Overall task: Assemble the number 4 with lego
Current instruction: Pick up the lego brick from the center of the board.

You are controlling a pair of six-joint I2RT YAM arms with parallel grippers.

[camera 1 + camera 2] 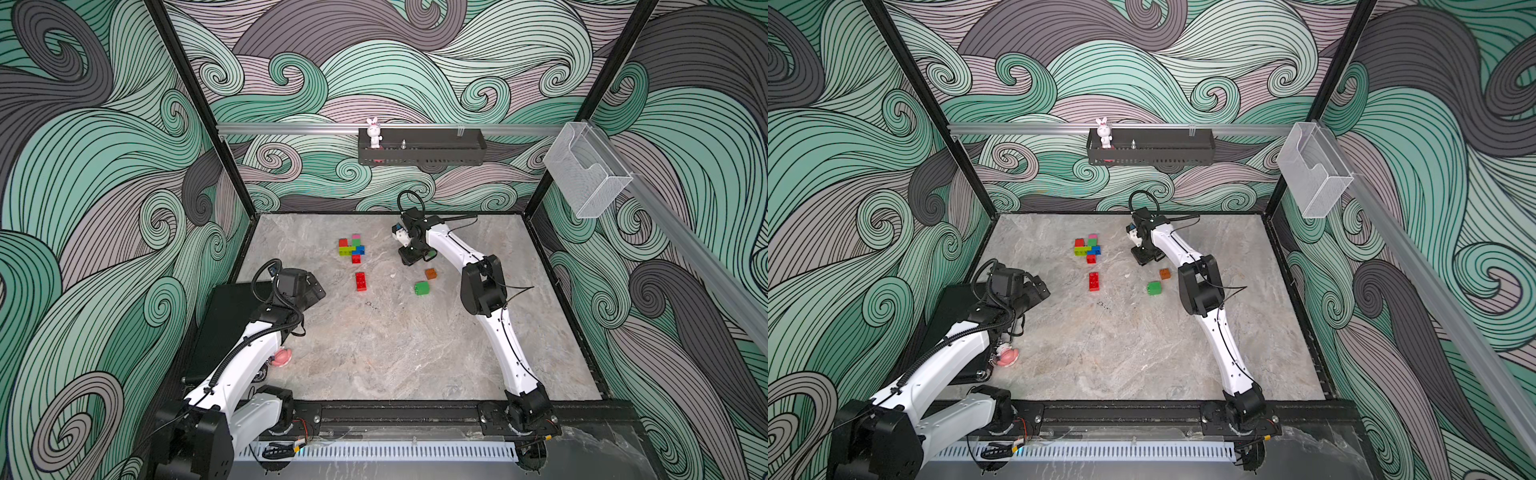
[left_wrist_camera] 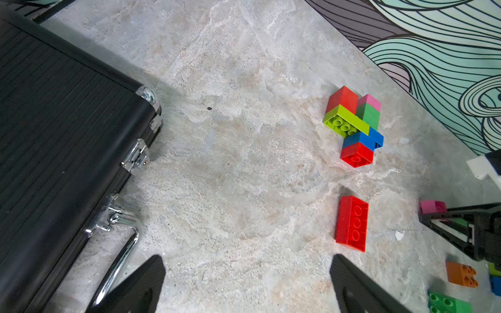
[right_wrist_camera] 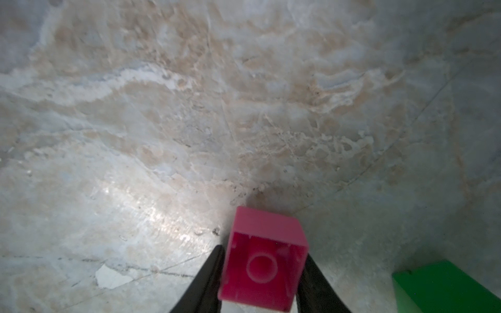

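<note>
Pink brick (image 3: 267, 227) in right hand (image 3: 263, 261)

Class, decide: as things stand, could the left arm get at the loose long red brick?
Probably yes. The left hand is open and faces the long red brick, only bare table between; the right hand, gripping a pink brick, sits aside.

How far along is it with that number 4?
Partly built: a joined cluster of red, lime, green, blue and pink bricks. The right gripper grips a pink brick. Left to add: a long red brick, an orange brick, a green brick. The left gripper is open.
</note>
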